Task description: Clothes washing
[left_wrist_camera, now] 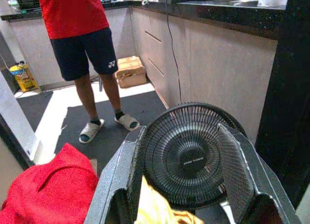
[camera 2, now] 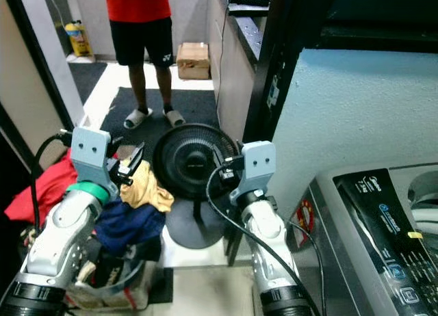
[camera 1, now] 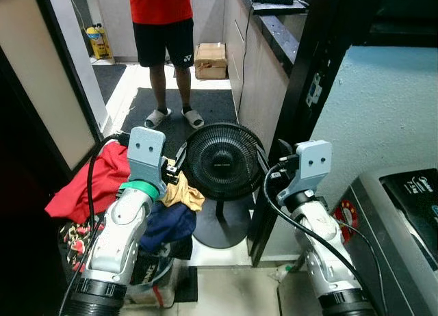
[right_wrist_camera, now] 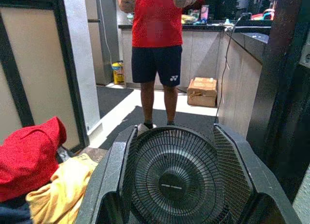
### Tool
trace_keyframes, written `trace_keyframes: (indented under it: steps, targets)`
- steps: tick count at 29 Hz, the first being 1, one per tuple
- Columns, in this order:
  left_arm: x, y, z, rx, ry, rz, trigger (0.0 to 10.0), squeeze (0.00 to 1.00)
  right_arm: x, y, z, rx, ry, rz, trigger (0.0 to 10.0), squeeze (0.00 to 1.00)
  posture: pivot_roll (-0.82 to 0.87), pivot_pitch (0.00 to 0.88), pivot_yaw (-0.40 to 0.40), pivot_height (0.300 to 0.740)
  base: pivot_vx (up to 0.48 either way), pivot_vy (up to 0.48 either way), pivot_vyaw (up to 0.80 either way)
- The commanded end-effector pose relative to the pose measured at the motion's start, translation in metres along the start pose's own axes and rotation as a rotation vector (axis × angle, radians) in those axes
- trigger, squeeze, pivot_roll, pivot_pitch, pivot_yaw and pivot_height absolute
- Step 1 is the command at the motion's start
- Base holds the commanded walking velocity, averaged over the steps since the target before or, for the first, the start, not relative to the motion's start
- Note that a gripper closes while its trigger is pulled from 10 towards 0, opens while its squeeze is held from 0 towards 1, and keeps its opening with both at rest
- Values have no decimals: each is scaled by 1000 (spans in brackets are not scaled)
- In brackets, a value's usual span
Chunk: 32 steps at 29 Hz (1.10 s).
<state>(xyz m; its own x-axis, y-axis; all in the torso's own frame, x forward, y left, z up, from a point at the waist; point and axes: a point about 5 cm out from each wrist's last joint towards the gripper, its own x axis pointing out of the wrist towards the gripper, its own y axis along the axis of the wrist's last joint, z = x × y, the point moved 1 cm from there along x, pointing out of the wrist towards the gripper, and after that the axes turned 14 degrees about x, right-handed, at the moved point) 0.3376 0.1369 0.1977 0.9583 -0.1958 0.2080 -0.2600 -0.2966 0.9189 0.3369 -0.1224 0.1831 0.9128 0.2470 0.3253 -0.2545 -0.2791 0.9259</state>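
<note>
A laundry pile sits in a basket at my lower left: a red garment, a yellow cloth and a dark blue garment. My left gripper points forward well above the yellow cloth, open. In the left wrist view the yellow cloth lies low between the spread fingers. My right gripper is raised beside it, open and empty, pointing at the fan. The grey washing machine with its control panel stands at my right.
A black floor fan stands straight ahead, close to both grippers. A person in a red shirt and dark shorts stands on a dark mat beyond it. A kitchen counter and black post line the right; a cardboard box lies behind.
</note>
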Motion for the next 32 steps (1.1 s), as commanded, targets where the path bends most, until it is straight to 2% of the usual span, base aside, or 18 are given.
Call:
trace_keyframes:
  steps: [1, 7, 11, 26, 32]
  targets:
    - [0, -1, -1, 10, 5, -2, 10000, 0, 0, -2, 0, 1, -6, -1, 10000, 0, 31, 0, 38, 740, -341, 0, 0]
    - [0, -1, -1, 11, 5, -1, 10000, 0, 0, -2, 0, -4, -6, -2, 10000, 0, 31, 0, 38, 740, -339, 0, 0]
    - [0, -1, -1, 12, 6, -1, 10000, 0, 1, -1, -2, -41, 11, 1, 10000, 0, 32, 0, 37, 740, -309, 0, 0]
    - [0, -3, -2, 10, 21, -11, 10000, 0, 2, 1, -3, -67, 37, 7, 10000, 0, 31, 1, 33, 740, 0, 0, 783]
    - [1, -2, -5, 20, 39, -1, 10000, 0, 2, 0, -6, -45, 48, 11, 10000, 0, 31, 4, 36, 740, 97, 0, 0]
